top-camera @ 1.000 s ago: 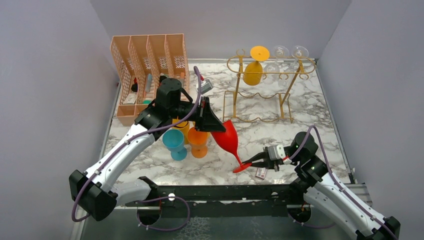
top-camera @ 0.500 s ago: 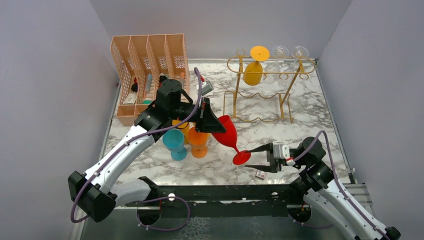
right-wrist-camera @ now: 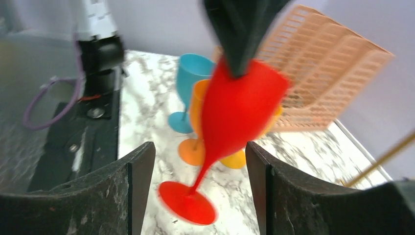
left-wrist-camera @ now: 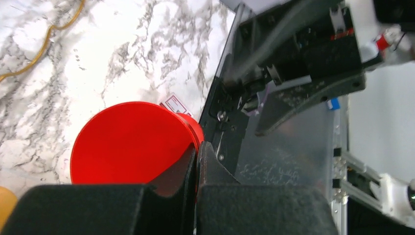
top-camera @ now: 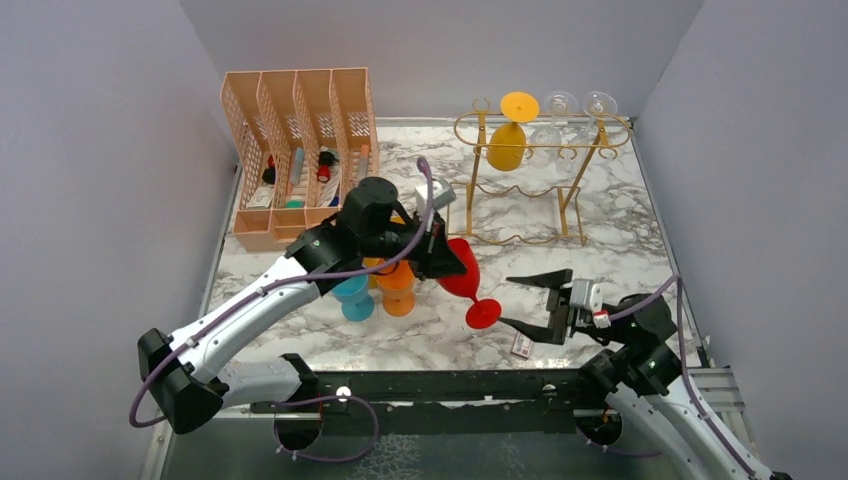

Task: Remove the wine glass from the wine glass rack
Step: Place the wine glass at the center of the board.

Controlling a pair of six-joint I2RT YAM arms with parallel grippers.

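My left gripper (top-camera: pixel 447 262) is pinched tight on the rim of the red wine glass (top-camera: pixel 462 280), jaws nearly together on the thin wall. The glass is tilted, with its foot pointing at my right gripper (top-camera: pixel 507 301). That one's spread wide and holding nothing, and the foot is just off its fingertips. So the glass is well clear of the wine glass rack (top-camera: pixel 577 185), out front near the teal glass (top-camera: pixel 351 295) and orange glass (top-camera: pixel 397 285). A yellow glass (top-camera: pixel 506 143) hangs on the rack. The only label around is a small white tag (top-camera: pixel 521 346) on the marble table (top-camera: pixel 620 240), with print too tiny to read.
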